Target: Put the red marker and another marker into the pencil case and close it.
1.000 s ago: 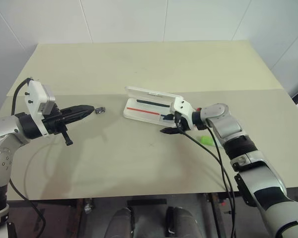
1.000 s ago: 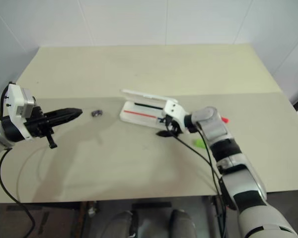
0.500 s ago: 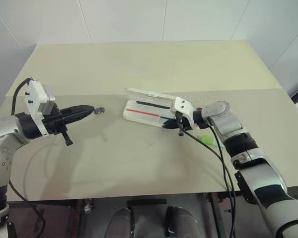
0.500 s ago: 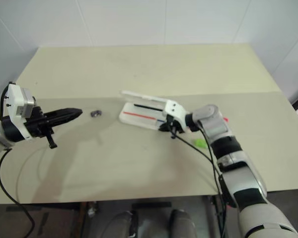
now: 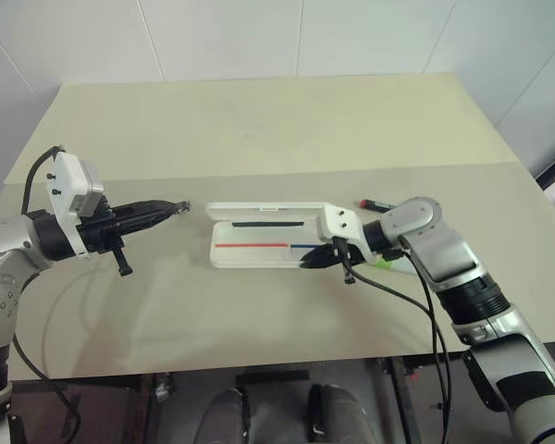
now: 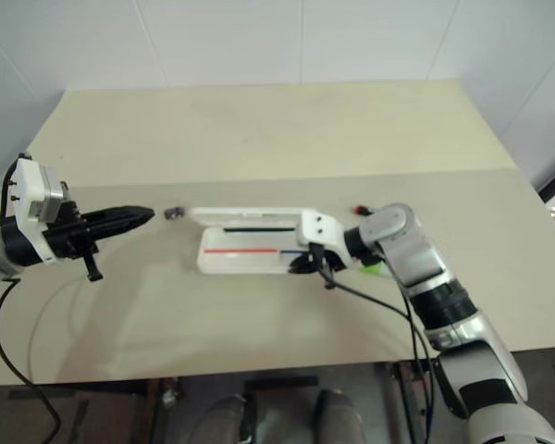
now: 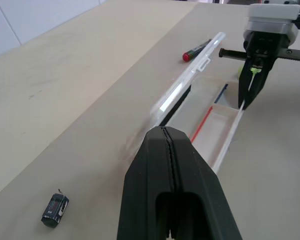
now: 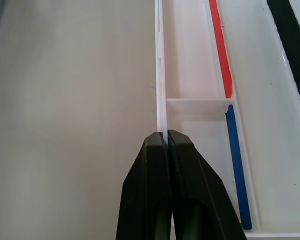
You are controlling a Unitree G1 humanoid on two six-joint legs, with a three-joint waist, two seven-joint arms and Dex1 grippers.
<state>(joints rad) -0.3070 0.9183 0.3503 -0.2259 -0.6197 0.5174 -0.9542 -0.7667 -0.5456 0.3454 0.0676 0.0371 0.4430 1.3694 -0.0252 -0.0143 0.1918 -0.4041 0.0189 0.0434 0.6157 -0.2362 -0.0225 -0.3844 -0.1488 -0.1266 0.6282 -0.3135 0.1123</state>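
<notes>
The pencil case, a flat white box, lies open at mid-table with its lid raised at the far side and a red-blue stripe inside. My right gripper is shut on the case's thin near wall at its right end. The red marker lies on the table just beyond my right wrist. Another marker, light green, peeks out from under that wrist. My left gripper is shut on nothing and hovers left of the case, pointing at it.
A small dark object lies on the table right by the left fingertips. A seam crosses the beige table behind the case. The far half and the near strip of the table are bare.
The right gripper closed on the case's near wall and pulled back; the case swung and slid left, now lying parallel to the table's front edge. The red marker came into view. The left arm stayed put.
</notes>
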